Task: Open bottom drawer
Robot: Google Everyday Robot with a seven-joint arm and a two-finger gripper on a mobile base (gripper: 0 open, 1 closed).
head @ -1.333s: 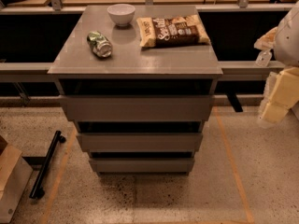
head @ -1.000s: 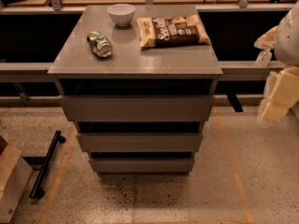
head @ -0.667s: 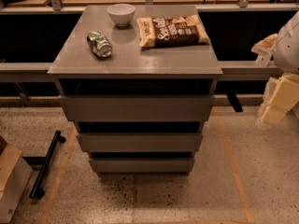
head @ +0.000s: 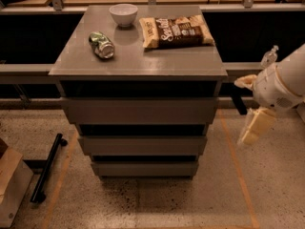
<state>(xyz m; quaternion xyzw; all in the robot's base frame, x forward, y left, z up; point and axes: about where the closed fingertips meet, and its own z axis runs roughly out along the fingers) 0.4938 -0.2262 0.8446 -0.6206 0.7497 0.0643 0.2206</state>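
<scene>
The grey cabinet has three handleless drawer fronts stacked one under another. The bottom drawer (head: pixel 145 169) is the narrowest and lowest, just above the floor, and it stands closed, level with its frame. My white arm (head: pixel 281 82) reaches in from the right edge of the view. My cream-coloured gripper (head: pixel 255 126) hangs down from it, to the right of the cabinet at about the height of the middle drawer (head: pixel 143 145). It touches nothing and is well apart from the bottom drawer.
On the cabinet top (head: pixel 190 61) lie a crushed can (head: pixel 101 45), a white bowl (head: pixel 123 14) and a chip bag (head: pixel 175 31). A black bar (head: pixel 46 169) lies on the floor at left beside a cardboard box (head: pixel 10 187). A dark shelf rail runs behind.
My arm and gripper have moved left and a little down, closer to the cabinet's right side. The drawers and the items on top have not moved.
</scene>
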